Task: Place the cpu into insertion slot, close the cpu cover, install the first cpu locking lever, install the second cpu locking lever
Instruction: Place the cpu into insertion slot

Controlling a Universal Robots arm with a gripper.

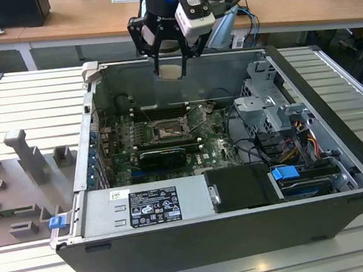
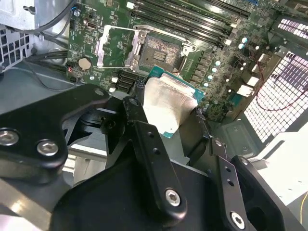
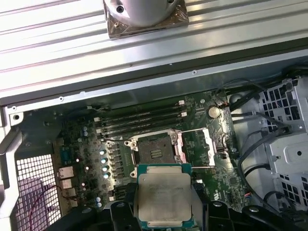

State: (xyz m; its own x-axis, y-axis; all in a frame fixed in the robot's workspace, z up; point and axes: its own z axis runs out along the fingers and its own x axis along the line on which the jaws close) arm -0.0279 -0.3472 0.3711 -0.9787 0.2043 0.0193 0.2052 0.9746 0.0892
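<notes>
cpu: in the pincer, above the case
insertion slot: inside the case
cpu cover: just beside the slot

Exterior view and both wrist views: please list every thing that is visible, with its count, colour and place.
computer case: one, black, open, on the ribbed grey table.
power supply box: one, grey, at the case's edge nearest the exterior camera.
graphics card: one, black, on the green board.
insertion slot: one, dark frame, empty, on the board.
memory slots: several, black, beside the insertion slot.
cpu cover: one, silver, standing open beside the slot.
cpu: one, silver on green, held above the board.
arm: one, black, over the case; jaws shut on the cpu.
</notes>
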